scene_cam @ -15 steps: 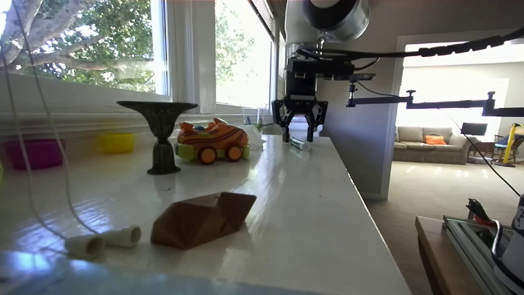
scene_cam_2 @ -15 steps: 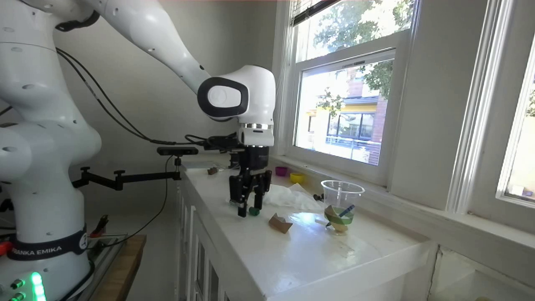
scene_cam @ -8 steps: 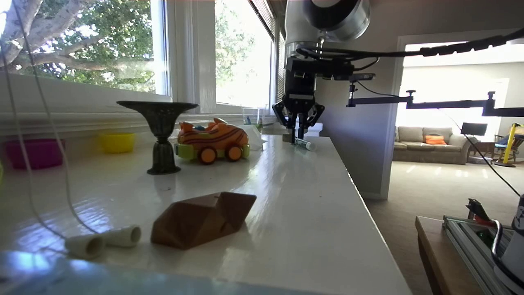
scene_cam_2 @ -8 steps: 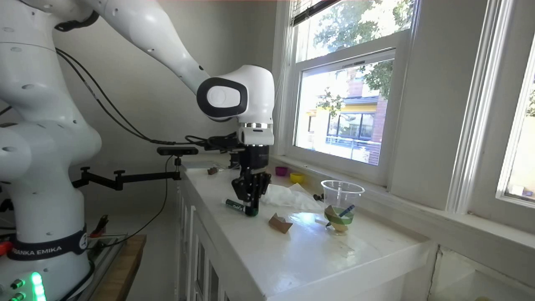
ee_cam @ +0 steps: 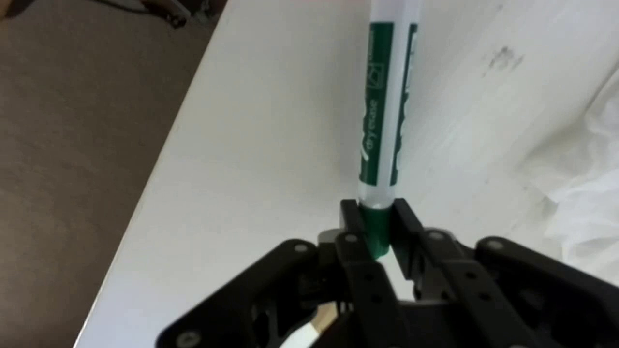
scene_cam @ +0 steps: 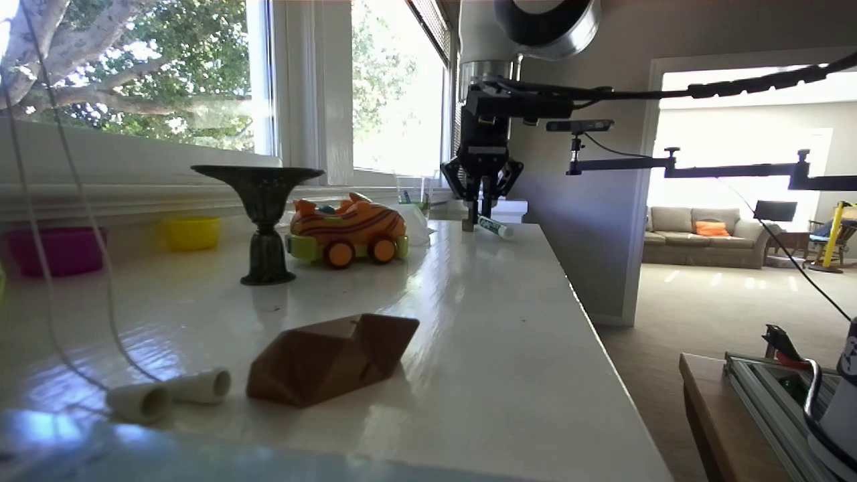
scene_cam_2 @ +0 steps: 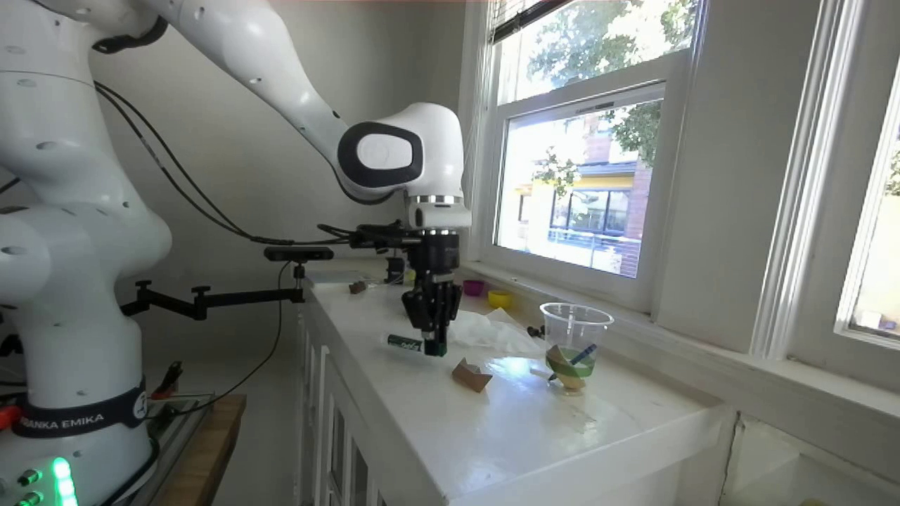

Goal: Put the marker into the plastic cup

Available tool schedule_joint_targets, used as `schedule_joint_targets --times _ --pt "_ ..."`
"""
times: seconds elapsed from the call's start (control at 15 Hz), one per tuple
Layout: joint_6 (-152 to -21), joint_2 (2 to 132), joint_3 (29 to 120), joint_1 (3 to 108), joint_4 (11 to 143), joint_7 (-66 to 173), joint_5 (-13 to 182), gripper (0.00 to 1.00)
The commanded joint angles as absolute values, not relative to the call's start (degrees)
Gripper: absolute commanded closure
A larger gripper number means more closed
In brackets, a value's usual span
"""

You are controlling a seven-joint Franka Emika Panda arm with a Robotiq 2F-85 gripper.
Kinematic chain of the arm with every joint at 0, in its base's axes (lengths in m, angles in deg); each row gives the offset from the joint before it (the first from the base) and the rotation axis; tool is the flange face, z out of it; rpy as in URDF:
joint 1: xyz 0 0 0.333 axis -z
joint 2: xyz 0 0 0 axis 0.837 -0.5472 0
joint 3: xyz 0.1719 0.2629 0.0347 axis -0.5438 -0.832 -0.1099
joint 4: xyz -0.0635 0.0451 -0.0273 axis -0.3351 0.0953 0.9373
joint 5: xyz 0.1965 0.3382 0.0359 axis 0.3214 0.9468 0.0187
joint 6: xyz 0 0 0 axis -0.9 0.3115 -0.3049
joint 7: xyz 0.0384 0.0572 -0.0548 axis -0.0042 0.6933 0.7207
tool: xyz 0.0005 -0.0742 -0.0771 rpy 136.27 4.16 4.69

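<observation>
The fingers (ee_cam: 356, 244) are closed on the green cap (ee_cam: 376, 224) of the marker (ee_cam: 382, 111), one on each side, and the rest of it sticks out from between them in the wrist view. They hang low over the desk (scene_cam_2: 506, 436); whether the marker touches it, I cannot tell. In an exterior view, a brown angular piece (scene_cam_2: 472, 376) and a crumpled white sheet (scene_cam_2: 489, 332) lie near the fingers, and the clear plastic cup (scene_cam_2: 576, 329) stands upright well apart from them, a blue pen (scene_cam_2: 583, 355) showing through its wall.
</observation>
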State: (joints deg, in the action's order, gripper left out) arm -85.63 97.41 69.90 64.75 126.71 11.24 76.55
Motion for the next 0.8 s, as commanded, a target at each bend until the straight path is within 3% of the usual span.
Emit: schedule_joint_targets --times 0.0,0.33,0.73 --pt "-79.50 94.68 67.30 66.20 115.96 9.91 65.31 0.95" --pt "-74.90 89.61 64.85 64.02 101.79 10.86 51.56 0.95" --pt "-78.52 84.91 65.96 60.83 98.65 10.63 31.71 0.95"
